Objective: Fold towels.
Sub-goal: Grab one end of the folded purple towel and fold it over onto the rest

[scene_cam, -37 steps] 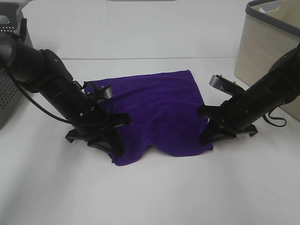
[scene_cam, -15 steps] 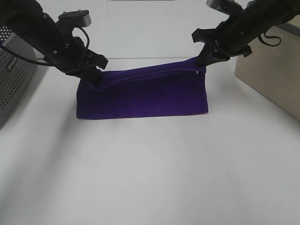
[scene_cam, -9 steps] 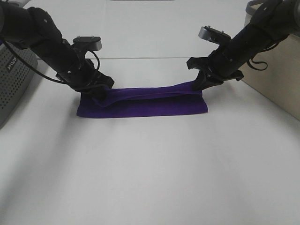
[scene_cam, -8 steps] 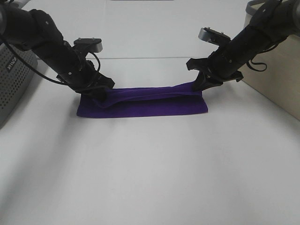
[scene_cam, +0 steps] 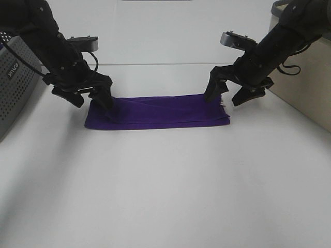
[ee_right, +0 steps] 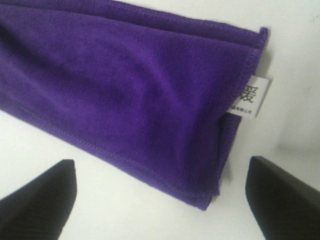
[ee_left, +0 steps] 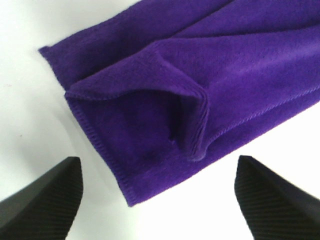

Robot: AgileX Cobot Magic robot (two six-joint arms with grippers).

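- Left gripper (scene_cam: 89,98) is seen with its jaws spread wide and nothing held; it is poised just above the towel end nearer the table's left edge.
- Right gripper (scene_cam: 227,96) is likewise spread apart and empty, and is poised over the towel end nearer the right edge.
- The purple towel (scene_cam: 160,111) is laid flat on the white table (scene_cam: 165,196) as a long, narrow folded band. It is set parallel to the far edge, in the far half, about midway between the left and right edges.
- In the left wrist view the upper layer of the towel (ee_left: 225,75) is rumpled into a small raised fold near the corner, and the lower layer is exposed beyond it.
- In the right wrist view the layers are stacked fairly evenly, and a white tag (ee_right: 251,96) with dark printing is seen sticking out at the short edge.
- A grey perforated bin (scene_cam: 13,88) is placed at the left edge and a beige bin (scene_cam: 305,77) at the right edge, both apart from the towel.
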